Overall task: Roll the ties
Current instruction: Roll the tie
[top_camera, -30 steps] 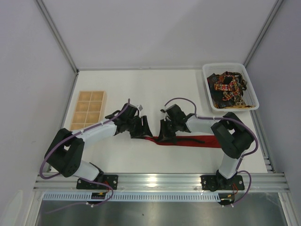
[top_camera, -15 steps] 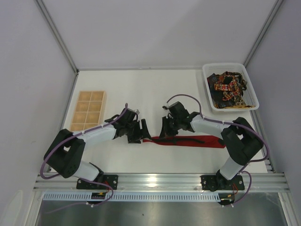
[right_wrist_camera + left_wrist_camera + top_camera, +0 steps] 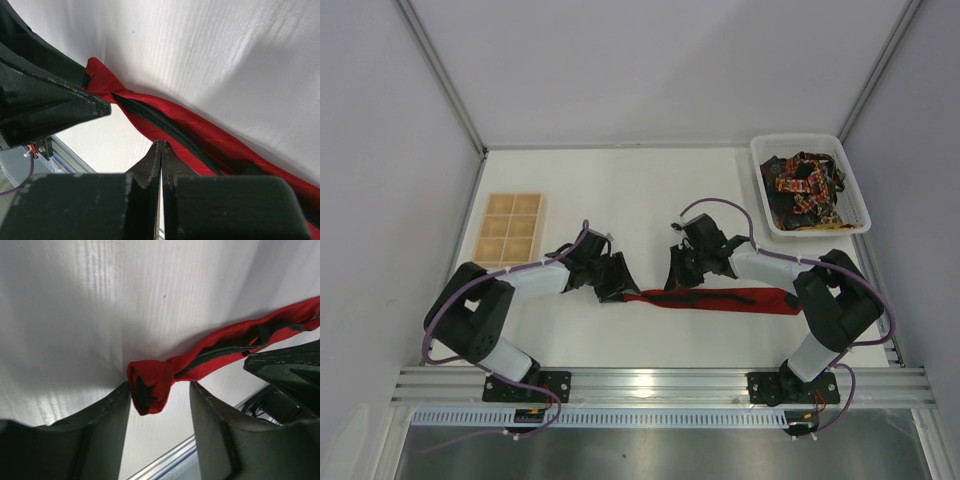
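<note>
**2 arms work the first turn of a red tie**

Right of the wooden tray (image 3: 510,232), the left end effector (image 3: 159,386) is released, its fingers (image 3: 107,412) either side of a small rolled wad (image 3: 147,385) at the end of the tie (image 3: 740,298). The rest of the tie lies flat along the near tabletop (image 3: 620,190), its dark underside band showing. The right end effector (image 3: 161,147) is clenched, tips at the fabric just beside the wad; whether it has caught cloth cannot be told. The roll looks loose and skewed, so the left should likely close squarely on it and turn it along the tie's length while the right keeps the strip taut and straight. Other patterned ties wait in the basket (image 3: 761,180), far right.
</note>
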`<state>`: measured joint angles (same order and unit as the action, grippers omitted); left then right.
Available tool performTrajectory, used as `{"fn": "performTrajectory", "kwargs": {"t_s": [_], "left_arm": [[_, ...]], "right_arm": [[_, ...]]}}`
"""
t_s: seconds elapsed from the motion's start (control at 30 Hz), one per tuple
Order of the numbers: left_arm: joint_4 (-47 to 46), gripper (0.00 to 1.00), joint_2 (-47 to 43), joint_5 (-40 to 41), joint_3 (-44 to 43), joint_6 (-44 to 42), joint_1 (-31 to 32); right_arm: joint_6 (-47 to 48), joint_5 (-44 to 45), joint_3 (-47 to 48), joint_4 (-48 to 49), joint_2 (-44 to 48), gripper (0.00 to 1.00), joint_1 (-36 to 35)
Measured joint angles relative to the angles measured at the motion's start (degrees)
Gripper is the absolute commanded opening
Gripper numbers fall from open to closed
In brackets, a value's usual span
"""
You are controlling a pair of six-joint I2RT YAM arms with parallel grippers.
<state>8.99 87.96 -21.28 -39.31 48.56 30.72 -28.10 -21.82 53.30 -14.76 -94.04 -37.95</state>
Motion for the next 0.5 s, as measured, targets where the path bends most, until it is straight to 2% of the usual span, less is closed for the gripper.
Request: {"fn": "performTrajectory", "kwargs": {"t_s": [0.03, 0.1, 0.13, 0.23, 0.33, 0.4, 0.5], "left_arm": [[0.0, 0.48, 0.1, 0.0, 0.1, 0.1, -0.2], [0.0, 0.43, 0.3, 0.1, 0.3, 0.1, -0.5], [0.1, 0.35, 0.4, 0.1, 0.3, 0.0, -0.7], [0.3, 0.27, 0.6, 0.1, 0.4, 0.0, -0.8], [0.6, 0.11, 0.6, 0.2, 0.3, -0.4, -0.8], [0.9, 0.07, 0.6, 0.4, 0.3, -0.7, -0.8], [2.4, 0.08, 0.3, 1.5, -0.3, -1.6, -0.8]], "right_arm": [[0.1, 0.0, 0.0, 0.0, 0.0, 0.00, 0.1], [0.4, 0.2, 0.0, -0.1, 0.0, 0.00, 0.1], [0.6, 0.2, 0.0, -0.1, 0.0, 0.00, 0.1], [1.0, 0.6, 0.0, -0.2, 0.0, 0.00, 0.1], [1.3, 0.8, 0.0, -0.2, 0.0, 0.00, 0.1], [1.4, 0.9, 0.0, -0.2, 0.0, 0.00, 0.0], [1.4, 0.8, 0.0, -0.2, -0.4, 0.00, -0.1]]}}
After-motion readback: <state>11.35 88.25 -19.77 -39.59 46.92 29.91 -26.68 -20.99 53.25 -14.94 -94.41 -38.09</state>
